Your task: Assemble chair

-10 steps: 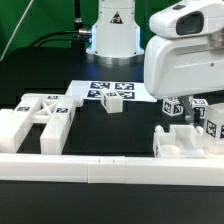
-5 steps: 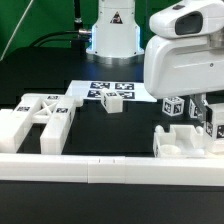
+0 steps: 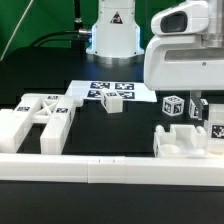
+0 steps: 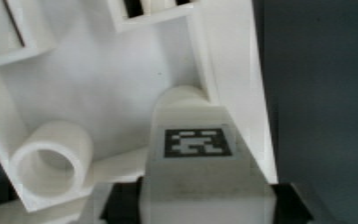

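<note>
From the exterior view's left, a slotted panel of the chair lay on the black worktop. At centre, a small cube sat at the marker board's near edge. Toward the right, another tagged cube stood beside the arm housing. Only the wrist view showed me the grip: the claw clenched on a square leg, its tag facing the camera. Since a second earlier, the housing had turned, uncovering more of that cube.
</note>
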`<state>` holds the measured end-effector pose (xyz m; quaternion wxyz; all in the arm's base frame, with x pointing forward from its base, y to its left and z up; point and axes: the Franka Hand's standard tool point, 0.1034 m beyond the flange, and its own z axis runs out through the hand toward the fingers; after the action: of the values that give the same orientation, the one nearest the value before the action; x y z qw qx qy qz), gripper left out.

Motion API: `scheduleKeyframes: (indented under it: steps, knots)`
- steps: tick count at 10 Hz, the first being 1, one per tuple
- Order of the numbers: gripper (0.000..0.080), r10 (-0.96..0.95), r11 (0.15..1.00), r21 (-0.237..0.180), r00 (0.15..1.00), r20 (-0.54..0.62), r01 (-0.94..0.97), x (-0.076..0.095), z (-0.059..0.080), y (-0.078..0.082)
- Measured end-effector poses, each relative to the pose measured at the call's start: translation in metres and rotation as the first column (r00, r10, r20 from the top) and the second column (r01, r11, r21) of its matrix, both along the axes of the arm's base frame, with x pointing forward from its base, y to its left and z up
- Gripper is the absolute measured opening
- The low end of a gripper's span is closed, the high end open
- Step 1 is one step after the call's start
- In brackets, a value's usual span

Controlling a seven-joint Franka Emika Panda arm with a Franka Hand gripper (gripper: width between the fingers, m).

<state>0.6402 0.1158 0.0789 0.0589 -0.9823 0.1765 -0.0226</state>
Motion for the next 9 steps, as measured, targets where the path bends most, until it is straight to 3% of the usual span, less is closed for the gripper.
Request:
scheduleKeyframes:
  steps: [4,6,8,9]
  knots:
    - [0.0285,-0.263,0.964,0.022,0.964,-0.034,0.264,-0.0001,-0.0002,-0.0005]
    - [0.0285,-0.584,0.808,0.03,0.806,-0.096,0.589,-0.0047,-0.0012,0.0008]
    - [0.0285,-0.721,0.683,0.036,0.681,-0.124,0.73,-0.0038,-0.0015,0.0004]
    - [0.0285,-0.742,0.659,0.037,0.657,-0.131,0.752,-0.0037,-0.0014,0.0003]
